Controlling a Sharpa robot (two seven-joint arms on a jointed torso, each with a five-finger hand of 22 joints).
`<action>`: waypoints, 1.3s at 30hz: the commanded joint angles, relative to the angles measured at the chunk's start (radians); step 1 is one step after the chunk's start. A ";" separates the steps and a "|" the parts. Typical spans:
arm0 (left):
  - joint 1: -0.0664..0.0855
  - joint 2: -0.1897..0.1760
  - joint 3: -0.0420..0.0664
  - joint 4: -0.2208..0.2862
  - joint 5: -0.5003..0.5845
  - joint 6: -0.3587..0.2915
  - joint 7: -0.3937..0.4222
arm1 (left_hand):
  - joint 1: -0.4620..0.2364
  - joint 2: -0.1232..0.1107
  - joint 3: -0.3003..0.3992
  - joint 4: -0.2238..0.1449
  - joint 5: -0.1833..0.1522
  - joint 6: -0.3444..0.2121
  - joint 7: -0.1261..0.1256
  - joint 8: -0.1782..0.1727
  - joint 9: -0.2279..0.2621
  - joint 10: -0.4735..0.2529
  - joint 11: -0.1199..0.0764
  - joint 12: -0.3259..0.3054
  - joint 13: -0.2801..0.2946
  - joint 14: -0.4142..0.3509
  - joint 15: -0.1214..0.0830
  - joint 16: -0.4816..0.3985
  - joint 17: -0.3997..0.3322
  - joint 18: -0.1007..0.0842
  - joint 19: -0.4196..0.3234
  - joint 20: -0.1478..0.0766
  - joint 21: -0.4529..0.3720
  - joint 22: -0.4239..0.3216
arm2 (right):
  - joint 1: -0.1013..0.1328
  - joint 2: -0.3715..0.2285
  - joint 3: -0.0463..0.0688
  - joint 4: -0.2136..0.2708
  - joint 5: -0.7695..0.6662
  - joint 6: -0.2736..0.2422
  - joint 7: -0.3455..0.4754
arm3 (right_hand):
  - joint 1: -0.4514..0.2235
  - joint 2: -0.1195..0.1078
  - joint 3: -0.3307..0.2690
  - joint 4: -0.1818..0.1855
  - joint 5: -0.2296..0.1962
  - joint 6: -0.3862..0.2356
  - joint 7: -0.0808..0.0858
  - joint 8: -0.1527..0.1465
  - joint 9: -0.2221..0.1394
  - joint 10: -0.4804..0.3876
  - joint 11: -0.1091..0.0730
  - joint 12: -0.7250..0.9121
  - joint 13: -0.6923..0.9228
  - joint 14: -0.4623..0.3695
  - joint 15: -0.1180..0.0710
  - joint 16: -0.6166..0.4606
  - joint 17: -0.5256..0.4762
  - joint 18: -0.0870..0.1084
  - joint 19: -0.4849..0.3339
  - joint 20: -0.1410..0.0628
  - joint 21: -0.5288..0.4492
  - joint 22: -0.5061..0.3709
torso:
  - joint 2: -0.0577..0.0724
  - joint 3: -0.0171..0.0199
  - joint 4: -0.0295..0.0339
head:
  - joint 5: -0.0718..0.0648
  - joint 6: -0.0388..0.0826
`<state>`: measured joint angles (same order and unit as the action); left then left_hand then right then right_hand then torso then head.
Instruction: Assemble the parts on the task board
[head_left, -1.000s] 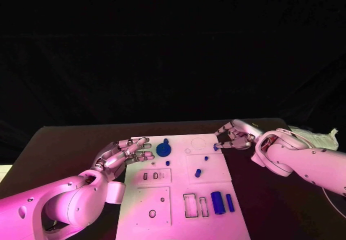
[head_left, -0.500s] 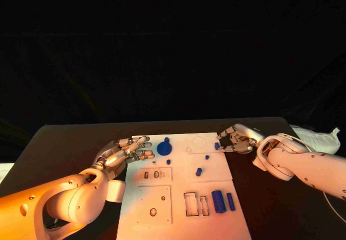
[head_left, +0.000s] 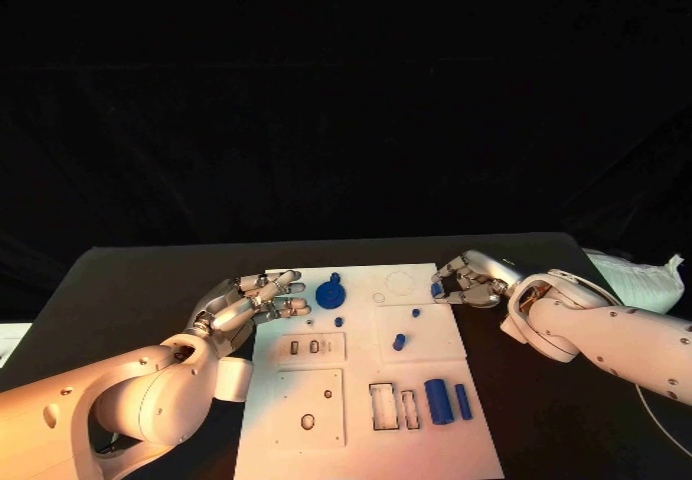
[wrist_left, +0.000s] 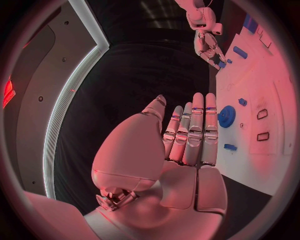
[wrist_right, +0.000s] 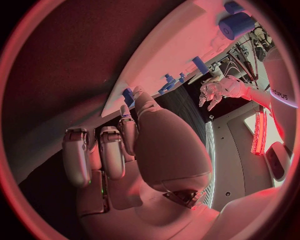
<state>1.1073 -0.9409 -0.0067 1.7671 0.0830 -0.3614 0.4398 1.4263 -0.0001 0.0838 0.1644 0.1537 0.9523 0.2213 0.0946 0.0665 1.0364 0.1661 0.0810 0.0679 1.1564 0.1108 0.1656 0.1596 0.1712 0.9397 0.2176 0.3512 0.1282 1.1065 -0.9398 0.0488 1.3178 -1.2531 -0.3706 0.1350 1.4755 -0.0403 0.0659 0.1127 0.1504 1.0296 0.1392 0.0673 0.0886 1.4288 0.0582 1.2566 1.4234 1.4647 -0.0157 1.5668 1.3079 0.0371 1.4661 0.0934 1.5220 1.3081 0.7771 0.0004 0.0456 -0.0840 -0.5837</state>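
Since a second ago the right hand has drawn slightly down and in along the board's upper right edge, and the small blue piece at its fingertips has stayed in place; the left hand and the other parts lie as they did. The task board is a long white plate running from the middle of the head view down to the lower centre of the frame, made of pale panels with dark-outlined cutouts: two small slots on the left-centre panel, an oval hole lower left, and tall rectangular recesses lower centre. On it, the round blue disc with a small nub on its far side sits near the upper left corner, a tiny blue stub lies just below it, two more small blue pegs lie toward the centre right, and a thick blue cylinder lies beside a thinner blue bar at lower right. The right hand's fingers are curled together at the board's edge, and they appear to be pinching the small blue piece, though the contact is too small to see plainly. The left hand hovers at the board's upper left edge, near the disc, with its fingers stretched out straight side by side, holding nothing; in the left wrist view those fingers point past the disc.
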 joint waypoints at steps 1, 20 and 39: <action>0.000 0.002 0.001 0.001 0.001 0.020 0.006 | 0.005 0.002 0.000 -0.008 0.006 0.004 0.002 -0.003 -0.001 0.005 0.002 -0.005 -0.001 -0.004 0.002 -0.006 0.001 0.012 0.004 0.003 -0.006 -0.001 | -0.002 0.006 0.000 -0.005 -0.008 0.002 0.010 | -0.002 0.015 0.009 -0.002 -0.012 0.016 -0.005 0.007 0.002 0.010 -0.010 0.006 -0.066 0.106 -0.004 0.003 0.261 -0.015 0.048 -0.002 0.006 0.169 | -0.001 0.0001 -0.0003 | 0.000 -0.003; 0.000 0.003 0.001 -0.001 0.001 0.020 0.005 | 0.006 0.002 0.001 -0.009 0.006 0.004 0.002 -0.003 -0.001 0.005 0.002 -0.005 -0.001 -0.004 0.002 -0.007 0.001 0.012 0.004 0.003 -0.007 -0.001 | -0.004 0.022 0.001 -0.024 -0.013 0.013 0.003 | 0.003 0.048 0.043 -0.015 -0.035 0.097 -0.028 0.026 0.012 0.012 -0.029 0.008 -0.062 0.106 -0.021 0.004 0.263 -0.016 0.049 -0.017 0.006 0.171 | 0.000 0.0004 0.0005 | -0.001 -0.005; 0.000 0.003 0.001 -0.009 0.001 0.019 0.005 | 0.008 0.004 0.002 -0.011 0.006 0.004 0.003 -0.004 -0.001 0.005 0.002 -0.006 -0.001 -0.004 0.002 -0.008 0.002 0.012 0.004 0.003 -0.007 -0.001 | 0.015 0.015 0.014 0.108 0.052 -0.095 -0.082 | -0.028 0.077 0.066 -0.018 -0.064 0.146 -0.057 0.049 0.028 0.016 -0.054 0.004 -0.062 0.106 -0.042 0.004 0.263 -0.017 0.052 -0.039 0.009 0.177 | -0.003 -0.0009 0.0006 | 0.007 -0.007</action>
<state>1.1070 -0.9396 -0.0067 1.7585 0.0830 -0.3608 0.4386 1.4263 -0.0001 0.0868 0.1613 0.1537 0.9523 0.2213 0.0946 0.0665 1.0365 0.1661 0.0810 0.0679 1.1564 0.1108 0.1615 0.1608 0.1711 0.9397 0.2176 0.3512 0.1276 1.1176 -0.9261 0.0612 1.4056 -1.2378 -0.4135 0.1112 1.4463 0.0179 0.1328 0.0875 0.0888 1.1421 0.1151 0.1083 0.1056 1.4244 0.0354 1.2654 1.4598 1.4648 -0.0522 1.5667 1.3075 0.0373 1.4661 0.0608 1.5258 1.3076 0.7747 0.0006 0.0470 -0.0805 -0.5915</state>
